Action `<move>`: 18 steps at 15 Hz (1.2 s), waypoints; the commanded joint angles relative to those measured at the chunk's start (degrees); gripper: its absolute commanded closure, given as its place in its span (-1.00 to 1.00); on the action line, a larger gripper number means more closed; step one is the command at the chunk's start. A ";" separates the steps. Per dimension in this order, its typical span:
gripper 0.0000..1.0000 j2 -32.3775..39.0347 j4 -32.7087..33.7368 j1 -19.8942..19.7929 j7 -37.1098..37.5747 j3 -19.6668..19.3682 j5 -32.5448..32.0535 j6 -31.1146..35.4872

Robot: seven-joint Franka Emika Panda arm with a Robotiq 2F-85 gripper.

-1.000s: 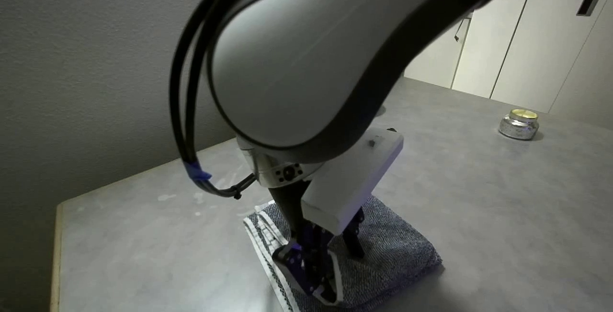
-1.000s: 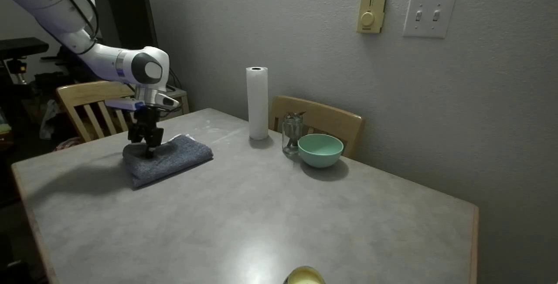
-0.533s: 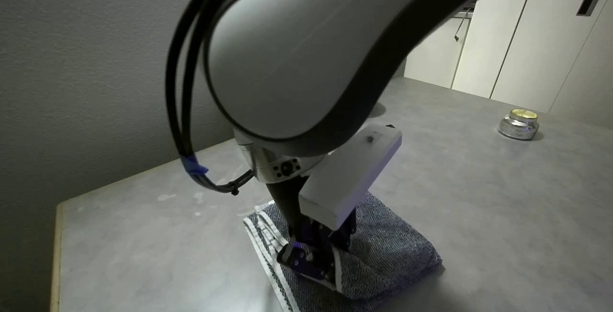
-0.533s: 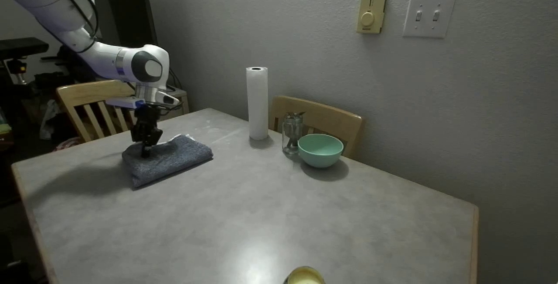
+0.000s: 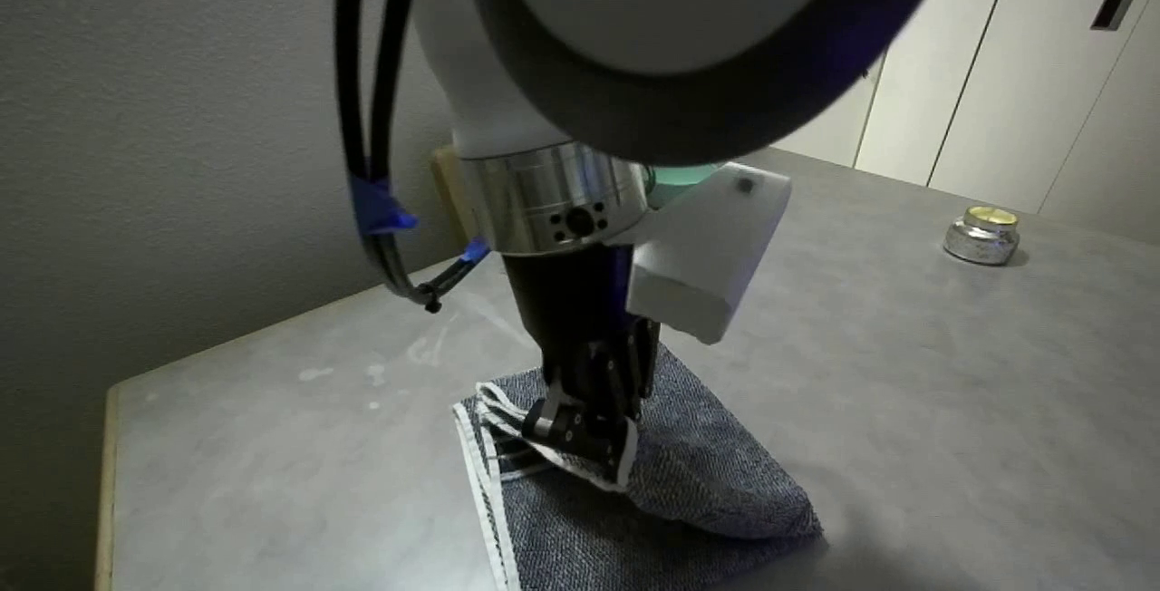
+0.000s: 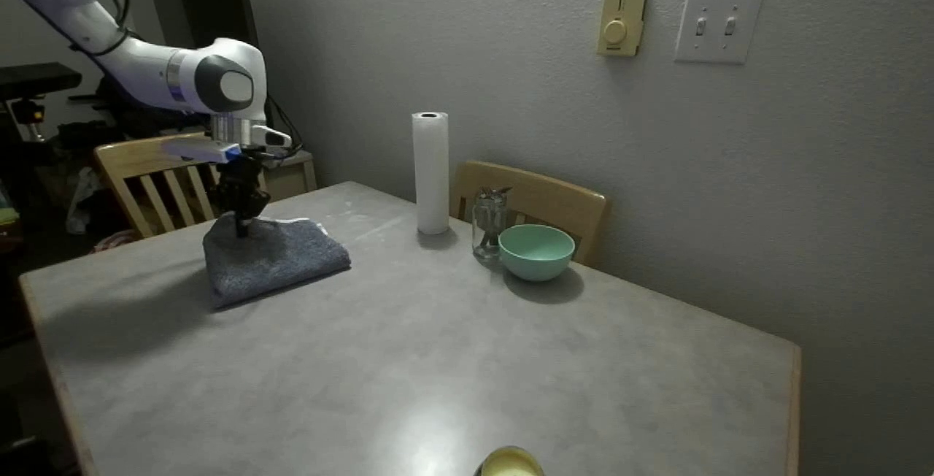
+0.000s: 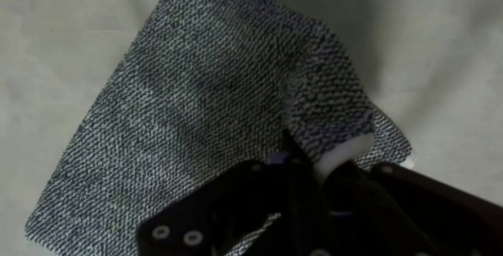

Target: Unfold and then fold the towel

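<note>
The dark grey-blue towel (image 5: 725, 482) lies folded on the table, its white-striped edge towards the wall side. In both exterior views my gripper (image 5: 618, 469) is over it with the jaws closed on a white-hemmed corner of the upper layer. That corner is lifted and the cloth rises as a slanted ridge towards the fingers, while the lower layer stays flat on the table. In the wrist view the towel (image 7: 177, 91) fills the left and middle, and its white hem bunches between the dark fingertips of the gripper (image 7: 314, 161). Part of the striped band is hidden behind the gripper.
A green bowl (image 6: 536, 251), a glass jar with utensils (image 6: 489, 224) and a white paper roll (image 6: 430, 173) stand along the wall side of the table. A silvery candle jar (image 5: 981, 236) sits well away from the towel. Wooden chairs (image 6: 536, 184) border the table.
The jaws have come together on the towel's corner. Since then the gripper has risen, drawing the top layer up with it, and the whole towel has shifted slightly.
</note>
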 commanded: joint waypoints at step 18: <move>0.97 -24.37 -38.69 -3.38 30.27 -8.90 -12.65 20.72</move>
